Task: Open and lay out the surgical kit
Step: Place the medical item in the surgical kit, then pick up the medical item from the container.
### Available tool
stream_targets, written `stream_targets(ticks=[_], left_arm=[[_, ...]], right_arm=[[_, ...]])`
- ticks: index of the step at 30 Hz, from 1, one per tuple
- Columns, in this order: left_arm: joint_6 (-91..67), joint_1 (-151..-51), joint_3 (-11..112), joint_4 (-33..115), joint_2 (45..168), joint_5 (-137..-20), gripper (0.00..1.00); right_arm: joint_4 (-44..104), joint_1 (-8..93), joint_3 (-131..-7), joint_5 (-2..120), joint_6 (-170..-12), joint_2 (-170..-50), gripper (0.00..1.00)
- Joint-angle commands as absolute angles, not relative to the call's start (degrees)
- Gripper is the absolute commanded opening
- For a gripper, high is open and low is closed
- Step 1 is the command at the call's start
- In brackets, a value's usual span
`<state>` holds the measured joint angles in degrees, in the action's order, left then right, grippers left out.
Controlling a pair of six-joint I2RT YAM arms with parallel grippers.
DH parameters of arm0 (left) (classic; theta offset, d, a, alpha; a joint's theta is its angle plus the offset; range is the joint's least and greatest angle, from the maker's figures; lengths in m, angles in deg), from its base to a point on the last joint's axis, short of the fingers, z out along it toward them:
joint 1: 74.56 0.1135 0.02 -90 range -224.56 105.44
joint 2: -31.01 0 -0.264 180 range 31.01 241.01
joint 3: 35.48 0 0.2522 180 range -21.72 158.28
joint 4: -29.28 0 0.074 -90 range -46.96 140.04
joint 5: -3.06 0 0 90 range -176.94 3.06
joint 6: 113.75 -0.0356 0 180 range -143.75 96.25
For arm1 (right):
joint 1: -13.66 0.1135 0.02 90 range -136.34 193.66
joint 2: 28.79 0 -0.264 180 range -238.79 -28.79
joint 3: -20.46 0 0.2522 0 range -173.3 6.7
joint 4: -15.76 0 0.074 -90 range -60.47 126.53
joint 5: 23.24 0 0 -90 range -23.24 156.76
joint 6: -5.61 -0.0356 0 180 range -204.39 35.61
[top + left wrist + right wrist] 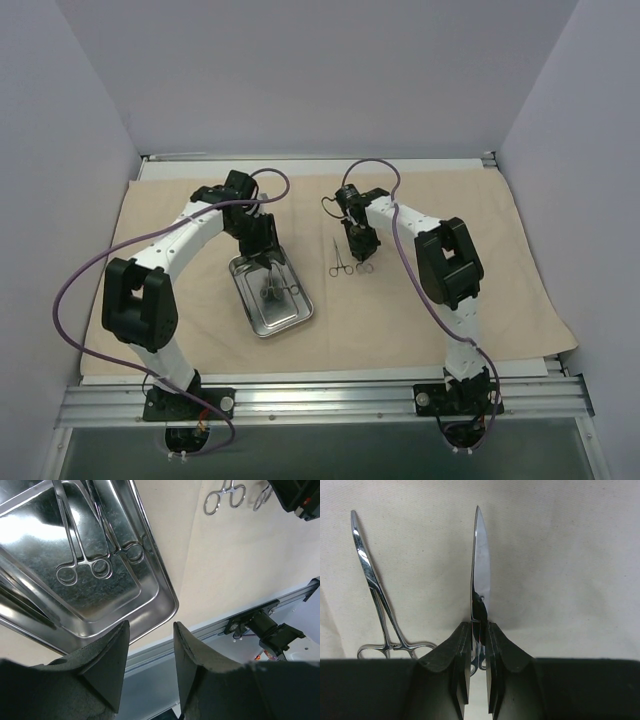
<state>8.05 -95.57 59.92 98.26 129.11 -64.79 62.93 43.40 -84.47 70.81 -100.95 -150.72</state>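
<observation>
- Currently the cloth [480, 260] lies spread flat, with the tray [45, 540] resting on it, left of centre.
- Inside the tray lie two forceps [82, 555].
- Above the tray hangs the left gripper [150, 627], jaws apart, nothing between them.
- Clamped in the right gripper [479, 627] is a pair of scissors; a third forceps [481, 555] lies just beside it on the cloth.

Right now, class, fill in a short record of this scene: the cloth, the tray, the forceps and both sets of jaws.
Cloth: spread flat under everything
Tray: on the cloth, left of centre
Forceps in tray: two visible
Forceps on cloth: one, right of the tray
Left jaws: open, empty, above the tray
Right jaws: shut on a pair of scissors
</observation>
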Motion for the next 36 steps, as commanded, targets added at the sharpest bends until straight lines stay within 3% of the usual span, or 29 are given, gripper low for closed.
stream_targets(ticks=[1,12,17,22,36], left_arm=[[6.75,-95.74,62.56,100.43,130.58,-66.64,0.49],[6.40,-97.76,65.02,101.05,135.07,-73.40,0.56],[5.53,-97.94,64.85,99.91,137.08,-78.23,0.51],[4.38,-98.73,64.76,98.59,139.81,-85.79,0.44],[5.17,-100.22,61.07,90.24,143.77,-92.13,0.43]], right_arm=[[64.51,43.98,-86.02,71.24,-101.44,-152.18,0.14],[65.38,43.89,-86.81,70.45,-101.09,-151.22,0.33],[67.22,43.89,-89.17,69.49,-101.36,-146.92,0.37],[69.34,42.84,-91.38,67.90,-101.62,-140.34,0.39],[70.13,38.27,-83.48,67.37,-102.59,-128.29,0.39]])
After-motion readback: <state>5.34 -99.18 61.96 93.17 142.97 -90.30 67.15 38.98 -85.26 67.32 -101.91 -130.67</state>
